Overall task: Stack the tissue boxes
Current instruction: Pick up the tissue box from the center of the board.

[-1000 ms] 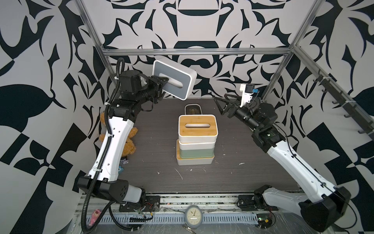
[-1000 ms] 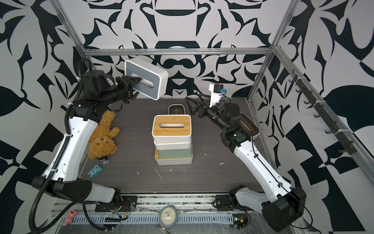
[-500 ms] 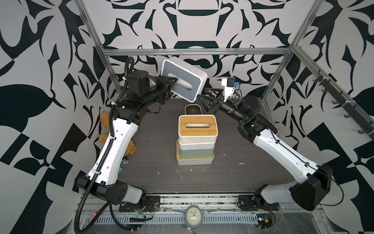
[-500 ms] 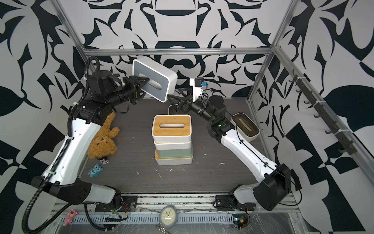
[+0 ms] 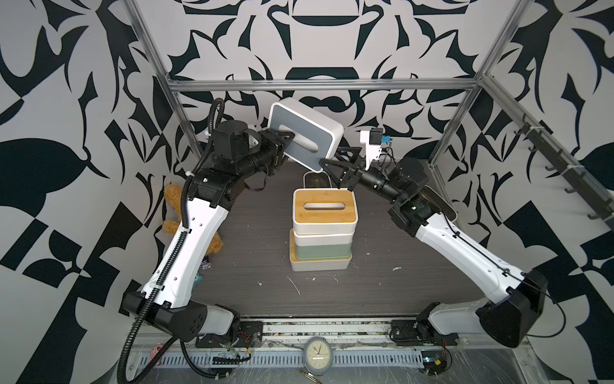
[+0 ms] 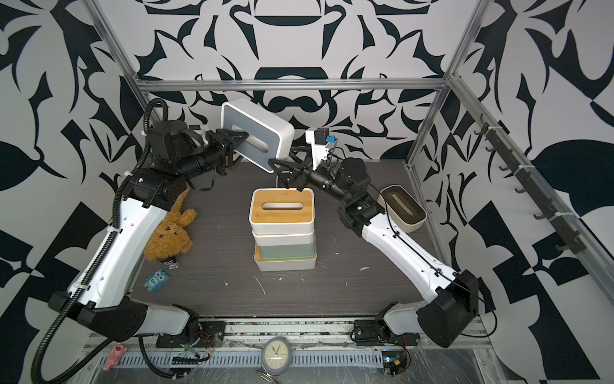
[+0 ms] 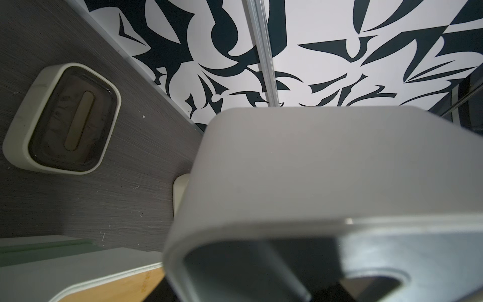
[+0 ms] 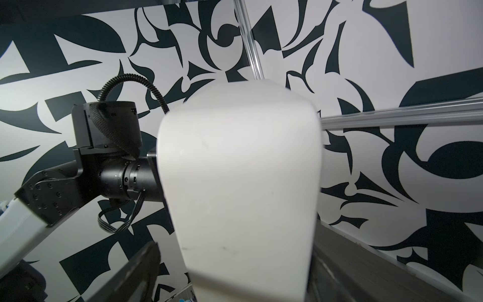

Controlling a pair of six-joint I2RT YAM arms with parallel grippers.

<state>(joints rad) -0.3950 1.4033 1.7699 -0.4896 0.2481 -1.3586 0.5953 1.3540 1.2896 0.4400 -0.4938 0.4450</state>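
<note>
In front of us is the dark wood-grain table (image 6: pixel 216 292), with the left arm (image 5: pixel 192 242) and the right arm (image 5: pixel 465 252) reaching over it from the near edge. At its centre stands a stack of four tissue boxes. A white bamboo-lidded box (image 5: pixel 319 266) is at the bottom and the mint green box (image 5: pixel 320 251) sits on it. A plain white box (image 5: pixel 324 236) comes next, and a bamboo-topped box (image 5: pixel 324 217) is uppermost, slot facing up.

Above the back of the table, clear of the surface, hangs the grey-lidded box (image 5: pixel 312 114), tipped so its lid faces the left arm. The left gripper (image 5: pixel 289 141) is clamped on it at the slot (one finger goes in through the opening). The right gripper (image 5: pixel 332 156) has its jaws spread on either side of the box's far end. In the right wrist view we see a gap between one finger (image 8: pixel 141 272) and the box wall.

One cream box (image 5: pixel 315 179) sits just behind the stack, and a second cream box (image 6: pixel 402 206) sits beside the right arm. The plush bear (image 6: pixel 169 236) lies beside the left arm, with a small blue toy (image 6: pixel 155 281) near it.
</note>
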